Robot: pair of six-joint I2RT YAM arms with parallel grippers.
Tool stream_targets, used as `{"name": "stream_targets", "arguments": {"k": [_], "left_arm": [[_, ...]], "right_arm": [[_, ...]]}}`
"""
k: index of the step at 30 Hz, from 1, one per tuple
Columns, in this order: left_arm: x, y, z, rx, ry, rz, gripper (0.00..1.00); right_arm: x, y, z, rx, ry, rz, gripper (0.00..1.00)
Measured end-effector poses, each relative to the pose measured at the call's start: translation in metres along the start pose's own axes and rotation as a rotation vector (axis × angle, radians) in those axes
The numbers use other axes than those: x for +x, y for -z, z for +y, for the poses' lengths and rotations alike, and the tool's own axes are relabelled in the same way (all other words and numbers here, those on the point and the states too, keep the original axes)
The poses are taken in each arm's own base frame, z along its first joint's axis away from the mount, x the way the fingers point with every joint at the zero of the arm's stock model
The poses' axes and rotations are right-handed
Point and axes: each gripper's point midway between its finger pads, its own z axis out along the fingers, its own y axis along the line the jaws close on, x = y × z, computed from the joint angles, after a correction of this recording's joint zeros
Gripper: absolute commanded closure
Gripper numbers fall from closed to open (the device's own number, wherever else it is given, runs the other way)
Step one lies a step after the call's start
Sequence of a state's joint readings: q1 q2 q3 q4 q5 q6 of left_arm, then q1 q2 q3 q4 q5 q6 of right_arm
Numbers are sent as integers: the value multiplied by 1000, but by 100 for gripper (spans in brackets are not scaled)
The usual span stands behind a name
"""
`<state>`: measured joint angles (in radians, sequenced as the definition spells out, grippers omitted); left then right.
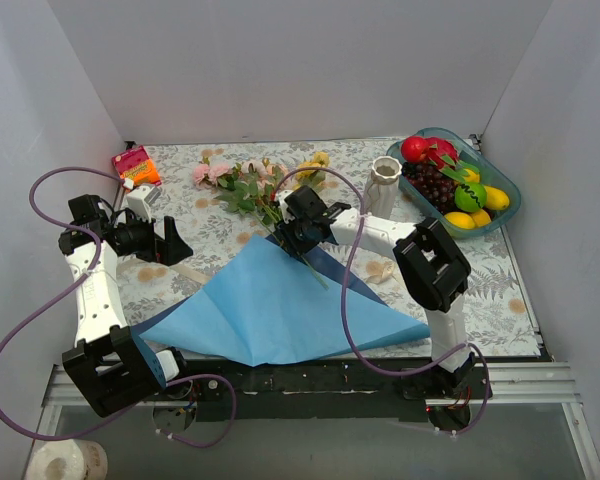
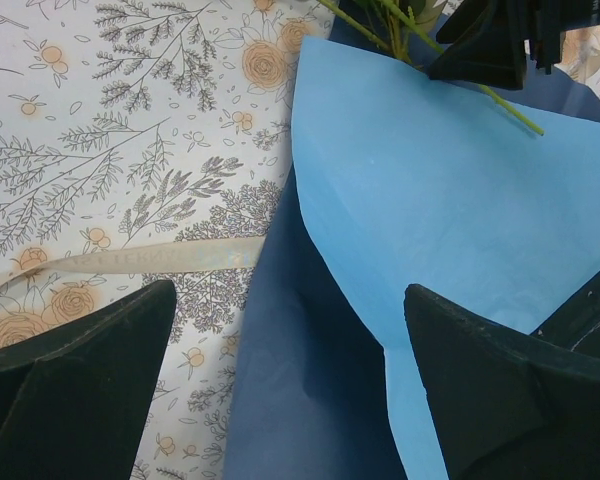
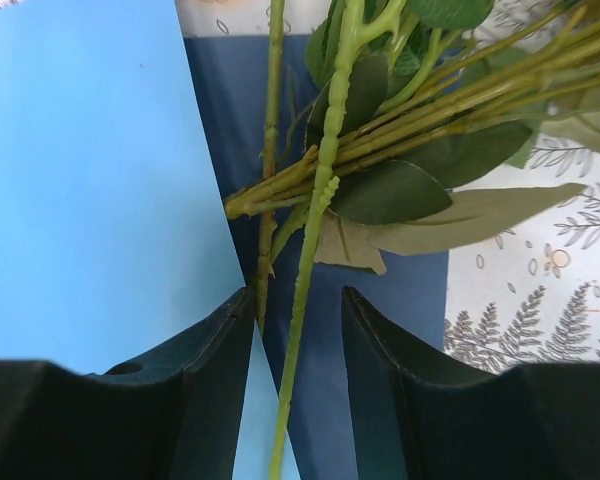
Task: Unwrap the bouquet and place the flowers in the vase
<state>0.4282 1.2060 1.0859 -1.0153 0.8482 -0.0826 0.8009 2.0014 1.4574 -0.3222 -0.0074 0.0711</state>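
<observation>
The bouquet lies unwrapped. Its light blue paper is spread flat on the table, and the cream ribbon lies loose beside it. The flowers, pink and yellow with green leaves, lie with their stems on the paper's far corner. My right gripper is down over the stems and open. One long green stem runs between its fingers, with a gap on both sides. The white vase stands upright just behind that arm. My left gripper hovers wide open and empty over the paper's left edge.
A teal basket of toy fruit sits at the back right, just right of the vase. An orange packet lies at the back left. White walls close in the table on three sides.
</observation>
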Motion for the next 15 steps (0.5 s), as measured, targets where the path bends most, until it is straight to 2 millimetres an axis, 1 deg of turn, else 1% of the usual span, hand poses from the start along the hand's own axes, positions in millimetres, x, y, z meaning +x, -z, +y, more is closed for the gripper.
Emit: {"name": "stream_targets", "arguments": {"k": [2,4,7,8,10,11,12,15], "left_arm": [[0,0,1,-3,-1,2,2],[1,0,1,-5,-1,3,2],[4,-1,2,-11,2,10,2],[5,-1,2,-12,2,10,2],[5,-1,3,-15,1,11,2],[5,-1,2,-16,-1,11,2],[6,-1,2,-17,-1,11,2],[8,-1,2,-19,-1,15,2]], "right_arm": [[6,-6,1,-3,0,18,51],[7,-9,2,-5,2,25,53],[1,-12,2,-6,5,14,64],[-2,-13,2,-6,6,7,73],[-7,-14,3,-7,9,-6,81],[-8,-14,3,-8,9,-10,91],[-9,-14,3,-8,9,-11,94],[-9,-15,3,-5,5,-13,99]]}}
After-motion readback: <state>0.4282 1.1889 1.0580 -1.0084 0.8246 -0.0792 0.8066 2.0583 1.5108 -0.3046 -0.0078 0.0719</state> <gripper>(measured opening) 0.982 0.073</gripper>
